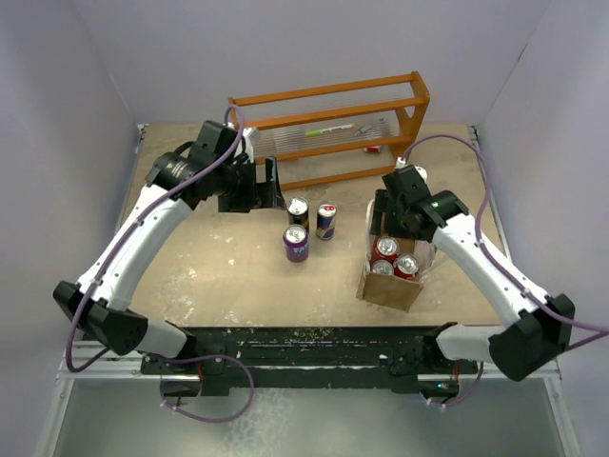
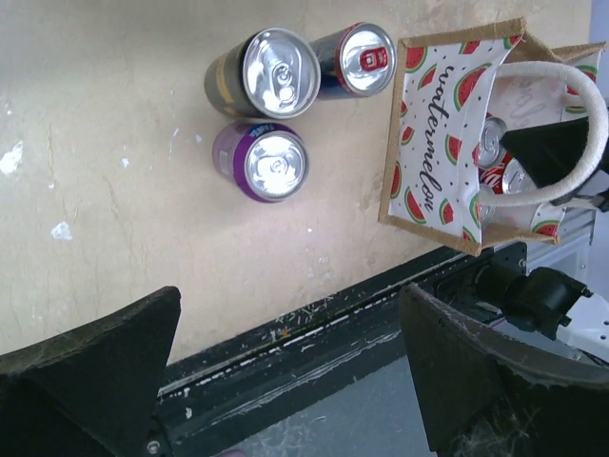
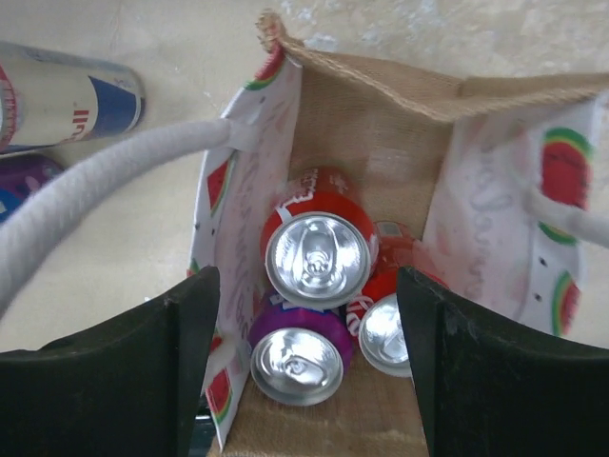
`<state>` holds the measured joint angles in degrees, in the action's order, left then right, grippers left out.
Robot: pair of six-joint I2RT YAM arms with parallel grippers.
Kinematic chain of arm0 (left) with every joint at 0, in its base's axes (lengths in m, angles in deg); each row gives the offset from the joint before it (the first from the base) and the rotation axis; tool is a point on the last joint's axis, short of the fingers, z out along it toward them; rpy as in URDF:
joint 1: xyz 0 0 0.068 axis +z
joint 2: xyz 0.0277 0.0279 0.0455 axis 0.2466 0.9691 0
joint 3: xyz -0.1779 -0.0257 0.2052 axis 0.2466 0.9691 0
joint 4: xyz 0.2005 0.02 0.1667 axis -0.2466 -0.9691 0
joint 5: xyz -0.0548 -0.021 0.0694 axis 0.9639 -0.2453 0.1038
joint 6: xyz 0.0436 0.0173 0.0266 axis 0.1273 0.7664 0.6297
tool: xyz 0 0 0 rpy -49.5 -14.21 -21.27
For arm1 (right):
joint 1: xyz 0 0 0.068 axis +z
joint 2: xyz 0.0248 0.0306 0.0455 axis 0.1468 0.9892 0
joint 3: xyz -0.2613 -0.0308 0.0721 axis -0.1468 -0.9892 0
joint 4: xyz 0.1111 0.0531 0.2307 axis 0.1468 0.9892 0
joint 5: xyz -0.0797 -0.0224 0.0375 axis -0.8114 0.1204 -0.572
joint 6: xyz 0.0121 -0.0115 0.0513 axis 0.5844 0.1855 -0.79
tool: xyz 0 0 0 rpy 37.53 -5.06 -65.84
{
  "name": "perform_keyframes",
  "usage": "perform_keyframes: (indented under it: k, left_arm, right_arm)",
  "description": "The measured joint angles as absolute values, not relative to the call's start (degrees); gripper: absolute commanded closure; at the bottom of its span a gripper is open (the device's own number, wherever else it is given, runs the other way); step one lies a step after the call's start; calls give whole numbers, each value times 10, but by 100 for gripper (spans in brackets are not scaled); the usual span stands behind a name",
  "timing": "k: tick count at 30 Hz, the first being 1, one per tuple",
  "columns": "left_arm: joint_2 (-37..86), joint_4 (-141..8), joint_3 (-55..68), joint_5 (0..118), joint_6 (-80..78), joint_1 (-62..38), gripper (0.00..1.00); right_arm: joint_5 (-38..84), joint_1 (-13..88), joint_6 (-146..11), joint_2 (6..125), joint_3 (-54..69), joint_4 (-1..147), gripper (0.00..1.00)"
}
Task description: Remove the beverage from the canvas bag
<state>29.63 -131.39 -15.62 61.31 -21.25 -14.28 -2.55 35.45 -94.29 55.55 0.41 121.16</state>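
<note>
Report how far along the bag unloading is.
Done, apparently: three cans stand on the table beside the canvas bag: a dark can, a blue-and-silver can and a loose purple can. In hand: the right gripper hangs open over the bag's mouth, holding nothing; the left gripper is open near the rack. Left: three inside, an upper red can, a lower red can and a bagged purple can.

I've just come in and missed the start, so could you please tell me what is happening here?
The right gripper hangs over the open bag, fingers apart and empty, just above a red can. A purple can and a second red can sit beside it inside. Out on the table stand a dark can, a blue can and a second purple can. The left gripper is open and empty near the rack.
</note>
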Motion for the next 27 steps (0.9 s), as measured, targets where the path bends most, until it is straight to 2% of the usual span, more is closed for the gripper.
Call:
perform_keyframes:
  k: [9, 23, 27]
  left_arm:
    - [381, -1284, -208, 608, -195, -142, 1]
    - [384, -1242, -189, 601, -212, -138, 1]
    - [393, -1240, -196, 606, -209, -138, 1]
  right_arm:
    - [45, 354, -912, 624, -33, 1178, 22]
    - [30, 354, -886, 639, -4, 1192, 20]
    - [15, 354, -882, 629, 15, 1201, 14]
